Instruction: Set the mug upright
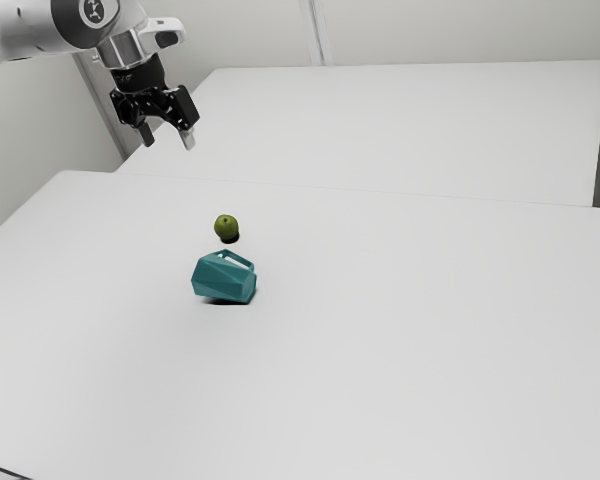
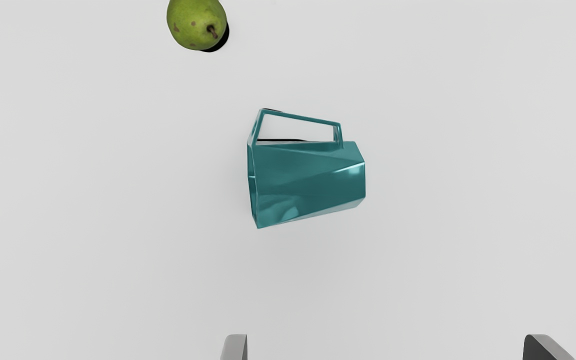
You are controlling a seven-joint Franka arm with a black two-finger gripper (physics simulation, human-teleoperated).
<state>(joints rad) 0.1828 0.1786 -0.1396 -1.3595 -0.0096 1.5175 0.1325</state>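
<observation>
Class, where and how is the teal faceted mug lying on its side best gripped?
Probably by the handle's long bar, from above: the teal faceted mug lies sideways, and that bar stands off its body, leaving an opening that one finger of the gripper could enter.

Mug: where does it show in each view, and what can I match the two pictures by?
Exterior view: the mug lies on its side, a little toward the exterior view's left from the centre, nearer the camera than the pear.
Wrist view: near mid-picture, between the open jaws and the pear.
Shared landmark: the pear, on the handle side.
</observation>
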